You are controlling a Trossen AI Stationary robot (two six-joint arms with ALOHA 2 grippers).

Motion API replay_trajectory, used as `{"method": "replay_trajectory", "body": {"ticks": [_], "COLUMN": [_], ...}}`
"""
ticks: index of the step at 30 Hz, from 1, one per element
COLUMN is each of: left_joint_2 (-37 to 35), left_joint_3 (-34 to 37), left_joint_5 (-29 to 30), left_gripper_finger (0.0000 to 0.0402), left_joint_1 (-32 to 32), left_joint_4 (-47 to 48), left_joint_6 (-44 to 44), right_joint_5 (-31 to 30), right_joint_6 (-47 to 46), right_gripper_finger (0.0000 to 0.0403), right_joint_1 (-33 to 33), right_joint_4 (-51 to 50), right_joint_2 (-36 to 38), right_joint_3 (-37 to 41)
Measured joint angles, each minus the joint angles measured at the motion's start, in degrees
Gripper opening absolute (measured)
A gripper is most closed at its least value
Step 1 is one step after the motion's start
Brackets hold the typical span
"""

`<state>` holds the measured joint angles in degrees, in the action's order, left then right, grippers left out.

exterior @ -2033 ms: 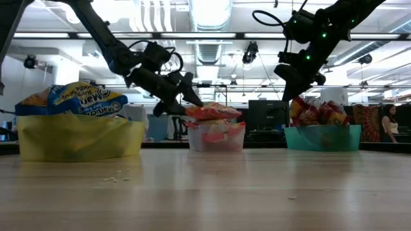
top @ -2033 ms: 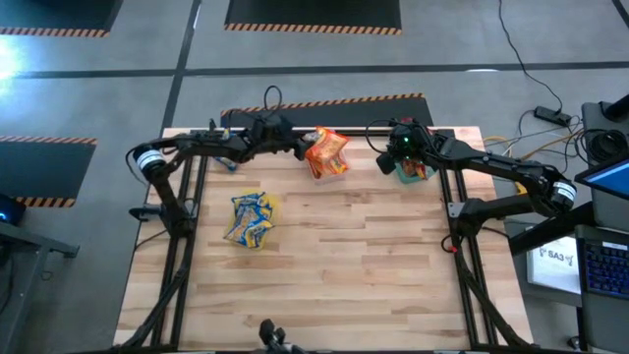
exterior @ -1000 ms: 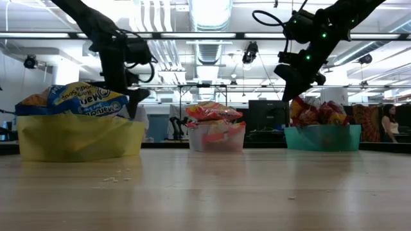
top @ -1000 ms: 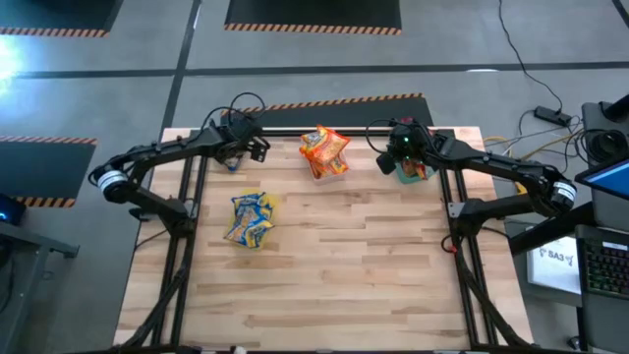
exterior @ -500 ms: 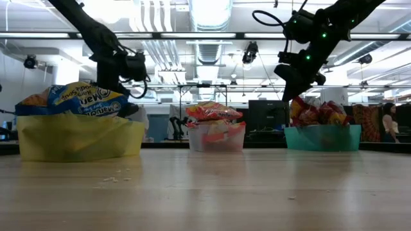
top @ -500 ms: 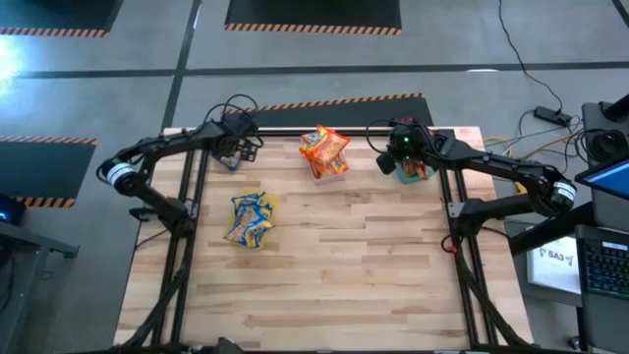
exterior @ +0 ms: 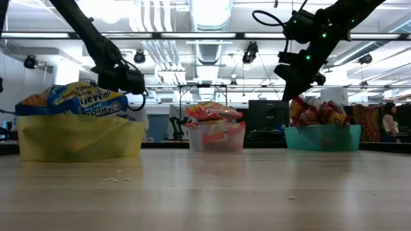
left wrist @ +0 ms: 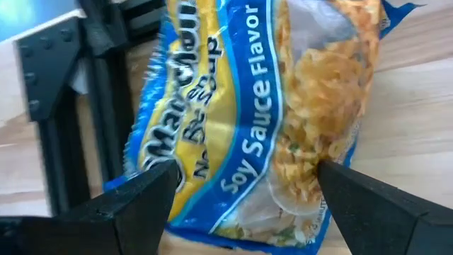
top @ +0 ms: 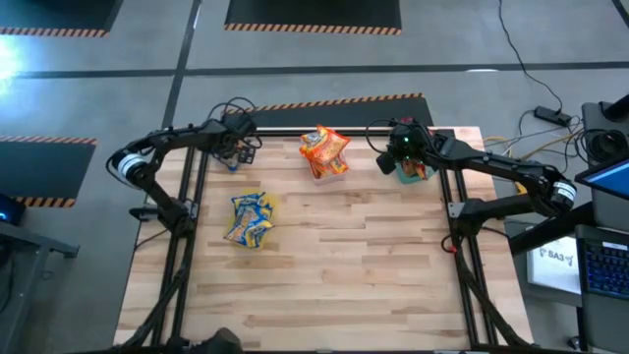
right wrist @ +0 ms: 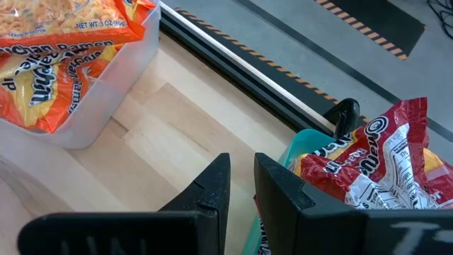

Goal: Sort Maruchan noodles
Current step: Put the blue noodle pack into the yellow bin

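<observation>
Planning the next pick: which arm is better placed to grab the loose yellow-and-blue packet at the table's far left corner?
Left. The left gripper hangs over the yellow-and-blue packet, its fingers spread either side. The right gripper hovers by the green tub, nearly shut.

Open hand point(left wrist: 244, 195) straddles a yellow-and-blue noodle packet point(left wrist: 262, 106).

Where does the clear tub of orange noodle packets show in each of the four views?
High view: clear tub at the table's far edge, middle.
Low view: centre, between the yellow and green tubs.
Left wrist view: not in it.
Right wrist view: upper left corner.
Shared landmark: green tub beside it, under the right gripper.
</observation>
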<state>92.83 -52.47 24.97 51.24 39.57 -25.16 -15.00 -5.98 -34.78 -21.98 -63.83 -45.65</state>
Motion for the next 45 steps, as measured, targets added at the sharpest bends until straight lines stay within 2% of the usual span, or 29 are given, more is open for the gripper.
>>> {"method": "replay_trajectory", "body": {"ticks": [9, 13, 17, 22, 25, 31, 35, 37, 41, 45], "left_joint_2": [1.32, 2.04, 2.50, 1.73, 0.80, -3.90, -7.37, -7.69, -6.80, -5.00], "left_joint_3": [-0.28, -0.30, -0.39, -0.22, -0.17, -0.17, -0.17, -0.17, -0.17, -0.11], "left_joint_5": [-3.73, -9.11, -16.89, -27.75, -31.60, -30.74, -21.89, -19.38, -19.72, -24.48], "left_gripper_finger": [0.0327, 0.0320, 0.0311, 0.0310, 0.0310, 0.0310, 0.0310, 0.0310, 0.0310, 0.0310], "left_joint_1": [0.68, 0.67, -0.01, -3.65, -6.21, -8.33, -8.27, -7.77, -6.53, -4.90], "left_joint_4": [-0.89, -0.89, -1.09, -4.03, -7.25, -10.20, -8.05, -6.66, -5.63, -6.28], "left_joint_6": [1.71, 1.85, 2.47, 4.44, 5.13, 4.04, 2.47, 1.40, 0.16, -0.19], "right_joint_5": [0.00, 0.00, 0.00, 0.02, 0.00, 0.00, 0.00, 0.00, 0.00, 0.02], "right_joint_6": [0.00, 0.00, 0.00, 0.00, 0.00, 0.00, 0.00, 0.00, 0.00, 0.00], "right_gripper_finger": [0.0057, 0.0057, 0.0057, 0.0057, 0.0057, 0.0057, 0.0057, 0.0057, 0.0057, 0.0057], "right_joint_1": [0.01, 0.02, -0.01, 0.00, 0.02, -0.01, -0.01, 0.01, 0.00, 0.02], "right_joint_4": [0.00, 0.00, 0.00, 0.00, 0.00, 0.00, 0.00, 0.00, 0.00, 0.00], "right_joint_2": [0.00, 0.00, 0.00, 0.02, 0.00, 0.00, 0.00, 0.00, 0.00, 0.00], "right_joint_3": [0.00, 0.00, 0.00, 0.00, 0.00, 0.00, 0.00, 0.00, 0.00, 0.00]}}
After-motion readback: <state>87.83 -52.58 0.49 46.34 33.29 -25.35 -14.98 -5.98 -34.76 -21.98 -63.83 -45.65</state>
